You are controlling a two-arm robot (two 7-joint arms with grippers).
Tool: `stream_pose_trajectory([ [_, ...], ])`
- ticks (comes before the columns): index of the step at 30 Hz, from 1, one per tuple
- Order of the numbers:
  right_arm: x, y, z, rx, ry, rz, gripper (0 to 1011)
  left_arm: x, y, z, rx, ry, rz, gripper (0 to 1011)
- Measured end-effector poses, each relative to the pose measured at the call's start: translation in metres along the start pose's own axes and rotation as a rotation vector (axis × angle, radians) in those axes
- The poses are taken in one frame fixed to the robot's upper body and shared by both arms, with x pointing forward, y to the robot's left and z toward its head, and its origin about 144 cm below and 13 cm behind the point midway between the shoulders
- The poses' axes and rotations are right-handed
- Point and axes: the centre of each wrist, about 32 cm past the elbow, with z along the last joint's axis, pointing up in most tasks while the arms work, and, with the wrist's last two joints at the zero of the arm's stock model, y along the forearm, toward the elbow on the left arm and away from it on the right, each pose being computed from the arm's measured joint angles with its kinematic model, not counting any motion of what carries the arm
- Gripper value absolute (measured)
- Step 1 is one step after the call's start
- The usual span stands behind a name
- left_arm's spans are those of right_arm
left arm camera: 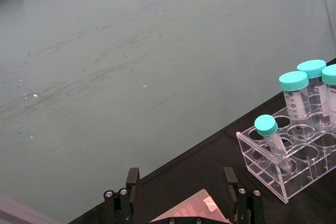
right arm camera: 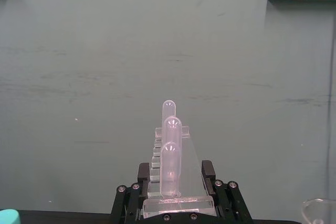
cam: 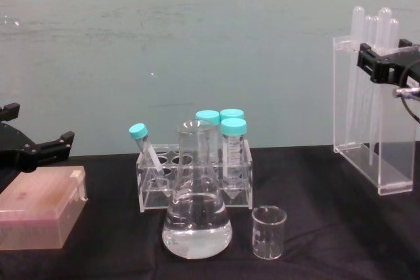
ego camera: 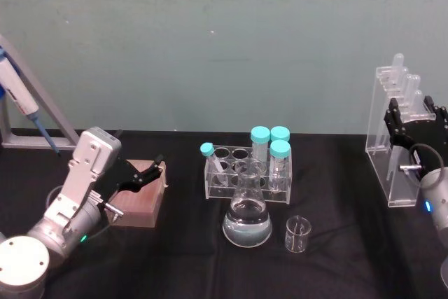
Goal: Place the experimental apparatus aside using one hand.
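The tall clear acrylic stand [ego camera: 389, 146] with round-topped tubes [right arm camera: 170, 145] rests on the black table at the far right. My right gripper [ego camera: 418, 118] grips it near its top, one finger pressed on each side. In the chest view the same gripper [cam: 387, 63] clamps the stand [cam: 357, 116]. The conical flask [ego camera: 247, 216], holding clear liquid, stands at the table's middle front. Just right of it is the small empty beaker [ego camera: 297, 234]. My left gripper [ego camera: 155, 171] hovers open over a pink box at the left.
A clear rack [ego camera: 248, 173] of teal-capped tubes stands right behind the flask. The pink box [ego camera: 140, 197] lies under my left gripper. A pipette on a grey stand [ego camera: 28, 113] is at the far left. Bare black cloth lies between beaker and acrylic stand.
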Motion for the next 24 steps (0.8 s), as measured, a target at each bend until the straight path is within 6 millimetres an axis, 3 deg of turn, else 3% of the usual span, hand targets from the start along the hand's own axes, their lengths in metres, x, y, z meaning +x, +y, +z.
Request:
stream_pose_trajectory([
  [24, 0.037, 0.000, -0.001, 0.007, -0.003, -0.021, 612, 0.000, 0.000, 0.000, 0.000, 0.000, 0.000, 1000],
])
